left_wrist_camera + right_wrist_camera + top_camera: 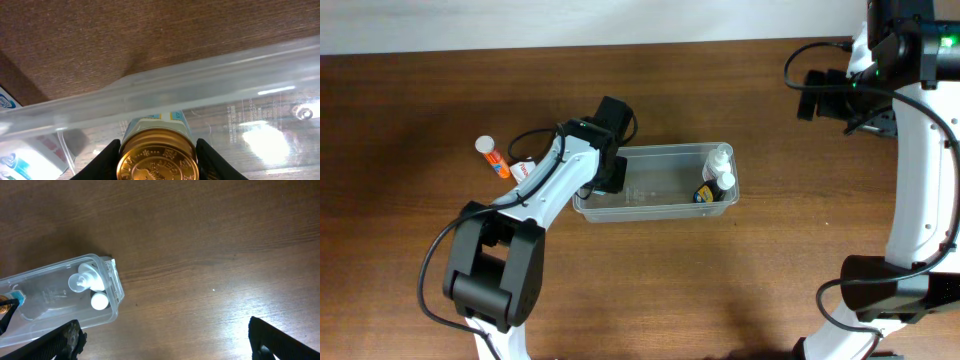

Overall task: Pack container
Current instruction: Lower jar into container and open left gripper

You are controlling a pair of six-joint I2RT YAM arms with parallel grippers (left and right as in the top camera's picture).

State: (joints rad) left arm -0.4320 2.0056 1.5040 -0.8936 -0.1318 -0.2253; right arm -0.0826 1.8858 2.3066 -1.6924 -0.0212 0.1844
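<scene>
The left arm (545, 185) rises from the near edge of the tabletop (410, 110) and reaches in toward the middle. The left pincer (157, 142) is clenched on a jar (157, 161) with a gold embossed lid and a white, blue and yellow label. One black finger presses against each side of the lid. The jar lies within the outline of the container (650, 212), at its left end. Whether it rests on the container's floor cannot be told.

The container is a long clear tub. It lies about midway between the near and far edges of the tabletop, with its length running left to right. At its right end two bottles (721, 160) stand side by side inside it, one white with a nozzle top, the other dark with a white cap.

Just beside the container's left end, outside it, lies a small white box (523, 170) with red and blue print, partly hidden by the arm. A little farther toward the left edge lies an orange tube (495, 160) with a white cap, apart from the box.

The right arm (920, 150) runs up the right edge to the far right corner. The right pincer (164, 325) hangs there released, fingers spread wide over bare wood, well apart from the container.
</scene>
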